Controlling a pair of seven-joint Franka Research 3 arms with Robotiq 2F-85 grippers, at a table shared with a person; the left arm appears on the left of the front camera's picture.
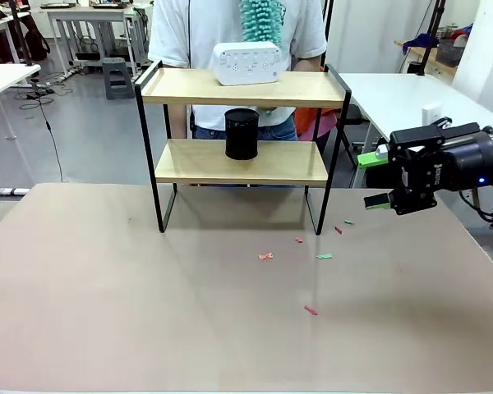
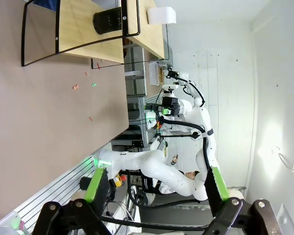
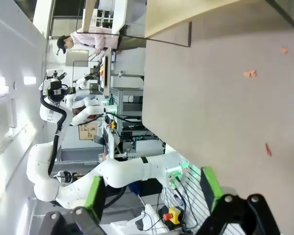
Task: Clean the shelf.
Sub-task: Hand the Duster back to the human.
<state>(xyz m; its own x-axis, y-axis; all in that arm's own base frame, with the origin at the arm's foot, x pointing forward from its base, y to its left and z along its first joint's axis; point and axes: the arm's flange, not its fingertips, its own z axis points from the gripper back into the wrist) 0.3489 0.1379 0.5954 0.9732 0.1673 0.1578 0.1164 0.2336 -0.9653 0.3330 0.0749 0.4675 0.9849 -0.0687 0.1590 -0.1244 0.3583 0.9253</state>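
Right claw (image 1: 376,180) is hovering at the worktop's (image 1: 148,312) right edge, jaws spread wide and gripping nothing, green pads facing left toward the shelf (image 1: 242,164). Left claw (image 2: 154,188) is also gaping fully and carrying nothing, parked well off the worktop. Shelf is standing at the far middle of the worktop, holding a white multi-socket box (image 1: 246,63) on the top board and a black cylinder (image 1: 241,134) on the lower board. Person (image 1: 238,25) is standing just behind it with a teal duster (image 1: 261,18). Paper scraps (image 1: 265,256) are lying scattered in front. Likely clearing items first: right claw should be approaching the cylinder level, between the frame legs, centring pads around it, avoiding the upper board.
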